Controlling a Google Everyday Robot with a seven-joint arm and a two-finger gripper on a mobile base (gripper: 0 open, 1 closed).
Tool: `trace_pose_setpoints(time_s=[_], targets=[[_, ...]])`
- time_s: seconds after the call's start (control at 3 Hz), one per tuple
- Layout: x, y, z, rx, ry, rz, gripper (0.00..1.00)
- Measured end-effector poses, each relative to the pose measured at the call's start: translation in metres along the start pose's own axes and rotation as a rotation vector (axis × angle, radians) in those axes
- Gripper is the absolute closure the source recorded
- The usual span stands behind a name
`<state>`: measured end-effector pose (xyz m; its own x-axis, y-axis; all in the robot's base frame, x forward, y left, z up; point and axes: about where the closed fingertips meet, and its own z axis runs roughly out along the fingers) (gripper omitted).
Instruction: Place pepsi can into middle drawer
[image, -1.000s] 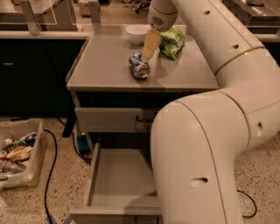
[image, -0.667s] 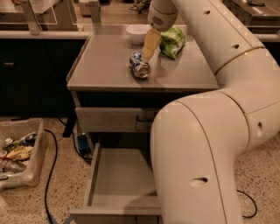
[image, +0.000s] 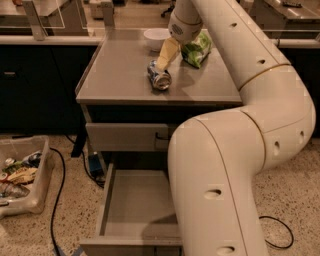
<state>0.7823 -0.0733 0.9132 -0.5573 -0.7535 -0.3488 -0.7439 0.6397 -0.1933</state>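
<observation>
The pepsi can (image: 159, 78) lies on its side on the grey cabinet top (image: 120, 75), silver end towards the camera. My gripper (image: 165, 59) reaches down from the white arm and its yellowish tip is right at the can's upper far side. The middle drawer (image: 106, 202) is pulled out below, towards the camera. Its flat floor is bare, and my arm's large lower segment (image: 220, 190) hides its right part.
A white bowl (image: 155, 36) and a green snack bag (image: 197, 47) sit at the back of the cabinet top. The shut drawer front (image: 125, 137) lies above the open drawer. A plastic bin of rubbish (image: 20, 175) and a black cable (image: 57, 195) are on the floor at left.
</observation>
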Motion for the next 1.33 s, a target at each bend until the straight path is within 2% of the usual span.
trace_pose_setpoints(time_s=[0.33,0.67,1.0,1.33], targets=[[-0.006,-0.001,0.002,0.003,-0.015,0.047,0.00],[-0.021,0.007,0.025,0.010,0.004,0.023,0.00],[-0.021,0.007,0.026,0.011,0.004,0.023,0.00],[-0.019,0.001,0.031,0.023,0.004,0.055,0.00]])
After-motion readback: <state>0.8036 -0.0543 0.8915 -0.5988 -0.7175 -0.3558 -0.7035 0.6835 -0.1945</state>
